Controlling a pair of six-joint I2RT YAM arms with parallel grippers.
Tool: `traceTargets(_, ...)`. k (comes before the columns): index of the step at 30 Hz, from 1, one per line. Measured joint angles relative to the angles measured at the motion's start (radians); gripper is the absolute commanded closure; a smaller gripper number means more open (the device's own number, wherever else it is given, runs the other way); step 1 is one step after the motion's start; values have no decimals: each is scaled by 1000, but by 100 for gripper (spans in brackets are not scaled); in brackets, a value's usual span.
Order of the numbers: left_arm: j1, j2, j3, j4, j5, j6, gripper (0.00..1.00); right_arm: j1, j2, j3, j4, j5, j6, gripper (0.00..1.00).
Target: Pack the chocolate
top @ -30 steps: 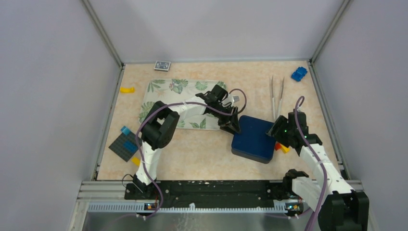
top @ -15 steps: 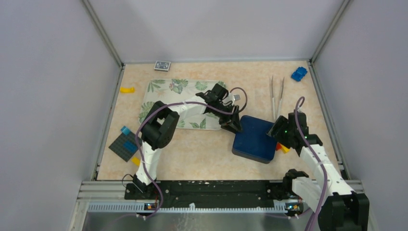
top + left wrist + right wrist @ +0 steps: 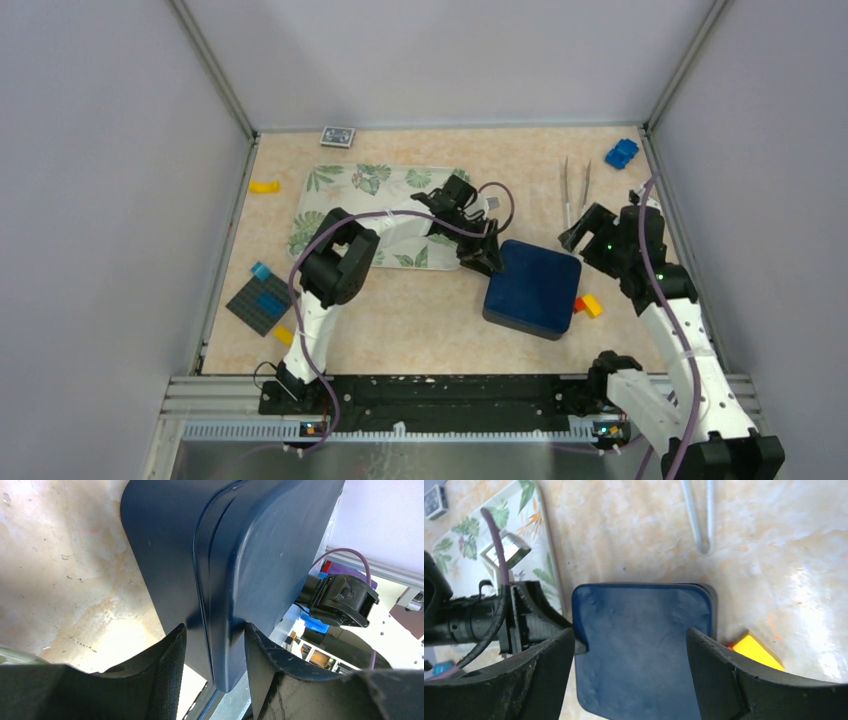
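One navy box (lidded), left pincer clamping it

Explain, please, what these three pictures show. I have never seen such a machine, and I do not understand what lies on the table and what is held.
These are two robot arms fixed at the near edge of a beige marbled table. One picture looks down from above; the other two come from small cameras on each wrist, so you see that arm's own black fingers. The left gripper is shut on the edge of a closed dark blue flat plastic box. The right gripper is open and holds nothing, near the box. Also lying there: a leaf-patterned tray, metal tweezers, a yellow toy block and a blue toy piece.
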Motion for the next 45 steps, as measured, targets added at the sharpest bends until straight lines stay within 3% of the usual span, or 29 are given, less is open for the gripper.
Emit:
traceTargets(8,2,3,13,1,-13,1,48,58,107,-47,121,-89,-2,20)
traceTargets(13,3,20,30,5,-5,0,48,58,231,-187,316,-79,4,20)
traceTargets(18,6,42,51,17,13,-1,48,57,314,-188,526,-82,14,20)
traceTargets(27,13,52,55,22,29,0,49,68,262,-175,453,-115,14,20)
traceTargets(35,16,55,56,22,38,1,49,203,256,-79,477,-164,85,20)
traceTargets(37,17,57,57,22,41,2,49,230,282,-79,523,-172,108,24)
traceTargets(42,19,60,57,23,48,2,49,263,395,-156,681,-183,184,49)
traceTargets(45,25,64,56,24,64,-7,49,267,408,-198,740,-187,225,51)
